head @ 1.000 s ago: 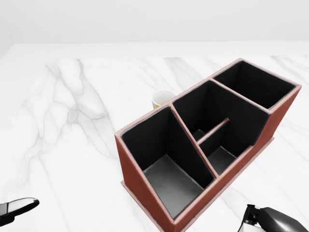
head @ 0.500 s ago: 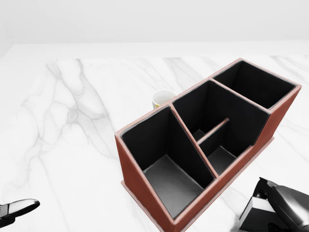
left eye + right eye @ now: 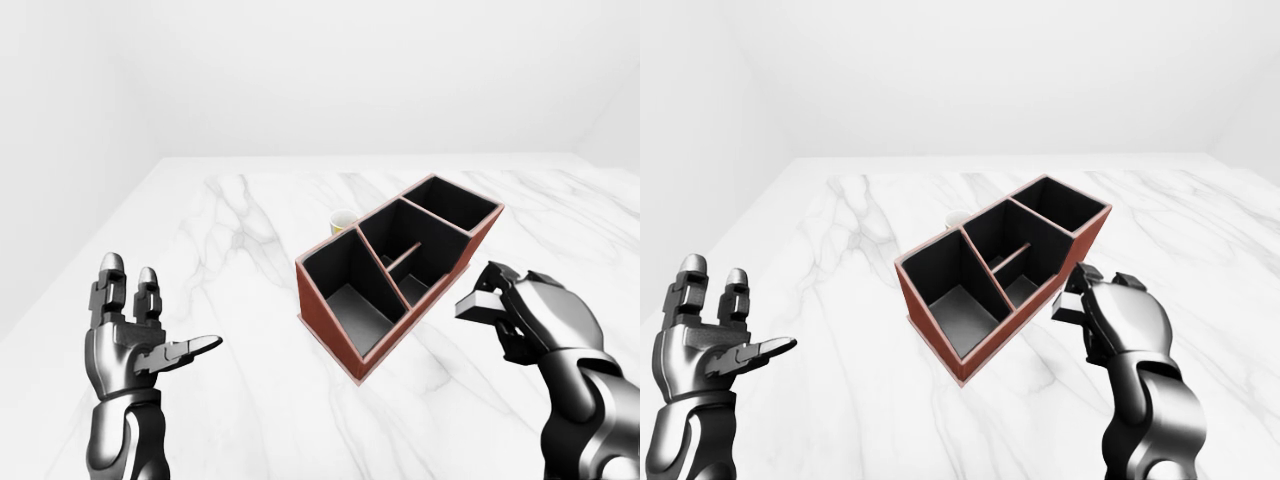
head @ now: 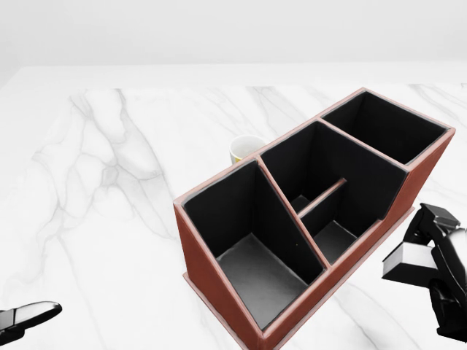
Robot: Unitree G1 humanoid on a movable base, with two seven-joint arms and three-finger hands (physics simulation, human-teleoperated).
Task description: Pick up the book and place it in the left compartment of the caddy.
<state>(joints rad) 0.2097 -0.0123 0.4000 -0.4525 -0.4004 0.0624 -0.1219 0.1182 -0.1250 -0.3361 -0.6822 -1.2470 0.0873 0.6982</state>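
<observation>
The book (image 4: 410, 263) was a small grey-and-white block held off the table in the right hand (image 3: 535, 318), just right of the caddy (image 4: 306, 219). The caddy was a reddish-brown box with black insides, set diagonally on the table (image 4: 109, 219). Its left compartment (image 4: 252, 248), the nearest and widest, stood empty.

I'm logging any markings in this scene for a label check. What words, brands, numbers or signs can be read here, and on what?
None can be read.
The book in the right hand: the grey face that shows is plain, with no title.
The caddy: plain brown walls, black inside, no label.
The cup beside it: no print visible.
The marble table: only veining.
The left hand: no markings visible.
</observation>
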